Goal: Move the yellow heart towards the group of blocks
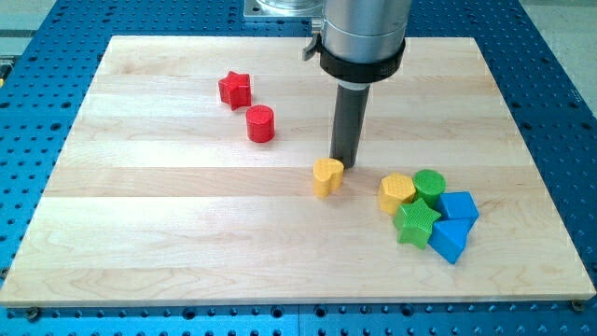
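Yellow heart (327,176) sits mid-board, group well apart toward bottom-right corner. My tip (343,166) is touching its top-right side; no fingers fitted, nothing is grasped. Risk: pushed from here, heart is driven away from yellow hexagon (397,193).

My tip (343,164) rests low on the board (rod upright).

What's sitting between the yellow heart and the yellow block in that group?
Nothing: in the camera view only bare wood lies between the yellow heart and the yellow block.
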Available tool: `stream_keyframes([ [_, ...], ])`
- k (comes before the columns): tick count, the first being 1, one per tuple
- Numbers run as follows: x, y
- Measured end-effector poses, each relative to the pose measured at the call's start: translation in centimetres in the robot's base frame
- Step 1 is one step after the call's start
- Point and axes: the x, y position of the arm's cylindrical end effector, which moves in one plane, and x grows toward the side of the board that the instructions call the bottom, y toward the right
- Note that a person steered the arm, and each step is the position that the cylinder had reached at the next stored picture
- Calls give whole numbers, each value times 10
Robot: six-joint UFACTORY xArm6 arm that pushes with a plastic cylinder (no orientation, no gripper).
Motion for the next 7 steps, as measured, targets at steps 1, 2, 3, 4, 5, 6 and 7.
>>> stream_keyframes([
  [1,27,-9],
  [2,43,-9],
  [3,22,-33],
  [4,40,-58],
  [5,62,-45],
  [6,70,-21],
  [7,70,-20],
])
